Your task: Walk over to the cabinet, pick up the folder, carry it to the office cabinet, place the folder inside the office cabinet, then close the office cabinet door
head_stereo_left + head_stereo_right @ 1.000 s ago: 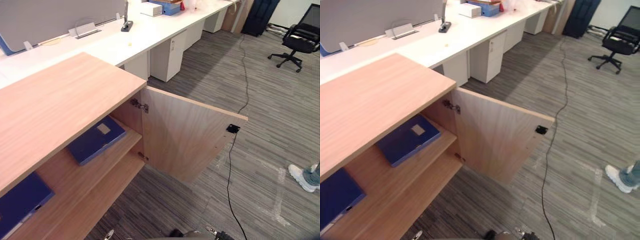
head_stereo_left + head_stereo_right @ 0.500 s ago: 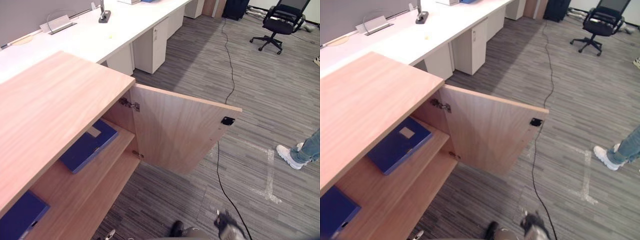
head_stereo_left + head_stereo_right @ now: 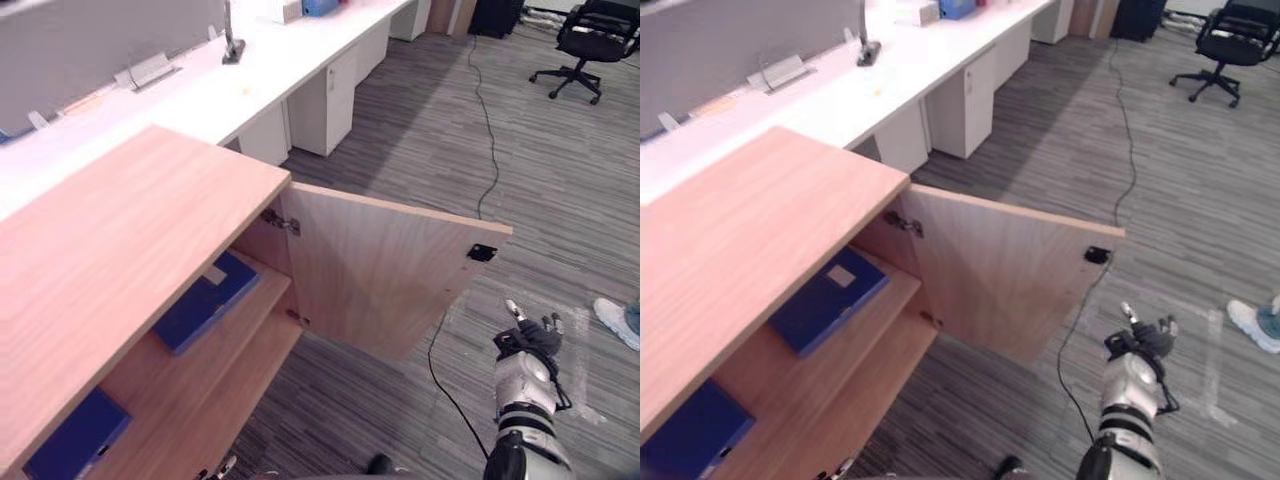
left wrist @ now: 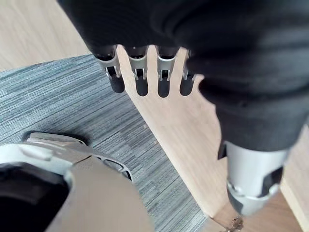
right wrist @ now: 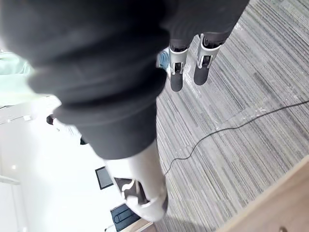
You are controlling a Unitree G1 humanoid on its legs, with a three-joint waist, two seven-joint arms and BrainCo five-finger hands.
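Showing the folder [image 3: 207, 300] flat on the office cabinet [image 3: 130, 230] shelf, placing apparently done; needing only to close the open door [image 3: 385, 270]. Holding right hand [image 3: 528, 350] near the door's edge, left hand [image 4: 141, 72] low, both loose-fingered, gripping nothing.

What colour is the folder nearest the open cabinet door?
The folder is dark blue with a small pale label; clearest in the right eye view.

Open cabinet door [image 3: 385, 270] juts out left of the right hand [image 3: 527, 352], its free edge just ahead of the hand w/ a gap btwn. Person's shoe [image 3: 615, 322] sits on the floor to hand's right. Further left past the door, the shelf opening is unblocked; blue folder [image 3: 205, 298] takes part of the upper shelf [image 3: 268, 297].
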